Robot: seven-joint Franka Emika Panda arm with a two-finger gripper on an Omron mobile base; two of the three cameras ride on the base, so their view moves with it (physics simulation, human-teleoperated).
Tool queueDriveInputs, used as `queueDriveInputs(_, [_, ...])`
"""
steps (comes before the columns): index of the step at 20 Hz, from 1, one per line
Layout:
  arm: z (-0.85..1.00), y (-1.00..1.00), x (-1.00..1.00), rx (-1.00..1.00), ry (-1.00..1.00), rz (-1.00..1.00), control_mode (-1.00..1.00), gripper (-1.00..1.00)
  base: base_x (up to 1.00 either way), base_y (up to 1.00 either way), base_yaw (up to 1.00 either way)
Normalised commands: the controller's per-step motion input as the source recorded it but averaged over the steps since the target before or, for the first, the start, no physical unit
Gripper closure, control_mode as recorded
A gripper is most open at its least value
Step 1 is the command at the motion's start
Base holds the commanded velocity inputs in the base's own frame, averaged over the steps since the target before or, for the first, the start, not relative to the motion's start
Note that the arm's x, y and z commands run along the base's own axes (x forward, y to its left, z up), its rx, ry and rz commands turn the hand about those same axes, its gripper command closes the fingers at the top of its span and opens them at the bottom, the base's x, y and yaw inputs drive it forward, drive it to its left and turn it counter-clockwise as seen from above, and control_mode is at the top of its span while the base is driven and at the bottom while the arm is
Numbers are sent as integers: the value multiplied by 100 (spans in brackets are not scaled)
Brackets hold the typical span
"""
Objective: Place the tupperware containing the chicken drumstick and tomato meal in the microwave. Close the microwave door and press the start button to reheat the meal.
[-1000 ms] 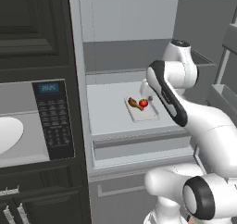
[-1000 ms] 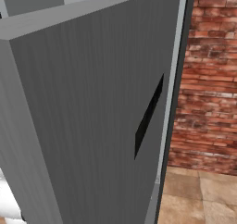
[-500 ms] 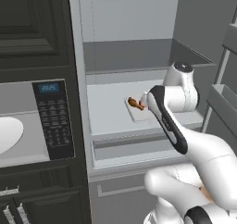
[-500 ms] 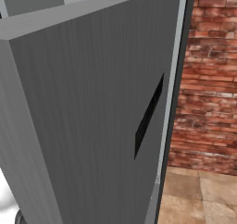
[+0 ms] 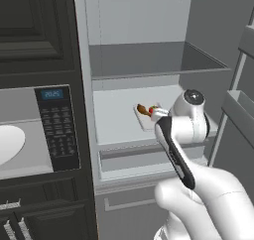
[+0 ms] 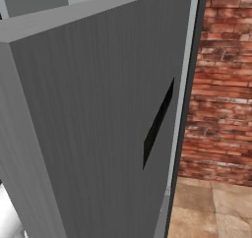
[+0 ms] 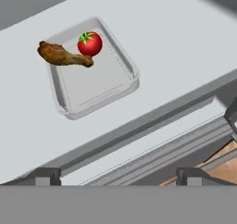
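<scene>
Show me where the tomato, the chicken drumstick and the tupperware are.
tomato point(image 7: 90, 43), hand view, on its red middle.
chicken drumstick point(image 7: 62, 55), hand view, on its brown middle.
tupperware point(image 7: 97, 77), hand view, on its bare floor.

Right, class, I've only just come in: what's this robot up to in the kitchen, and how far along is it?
The robot arm is reaching into the open fridge toward the tupperware, which sits on a fridge shelf with the chicken drumstick and tomato inside. The gripper is open and short of the tray, holding nothing. The microwave to the left shows its cavity and white plate, waiting. Nothing has been picked up yet.
</scene>
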Motion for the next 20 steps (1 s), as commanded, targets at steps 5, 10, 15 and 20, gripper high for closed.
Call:
queueDriveInputs(5, [-4,-11,21,15,0,-14,-100,-100,0,0,0])
queueDriveInputs(10, [-2,-2,22,15,0,-6,-100,-100,0,0,0])
queueDriveInputs(15, [-5,0,24,6,3,0,-100,-100,0,0,0])
queueDriveInputs(20, [-11,0,28,4,7,0,-100,-100,0,0,0])
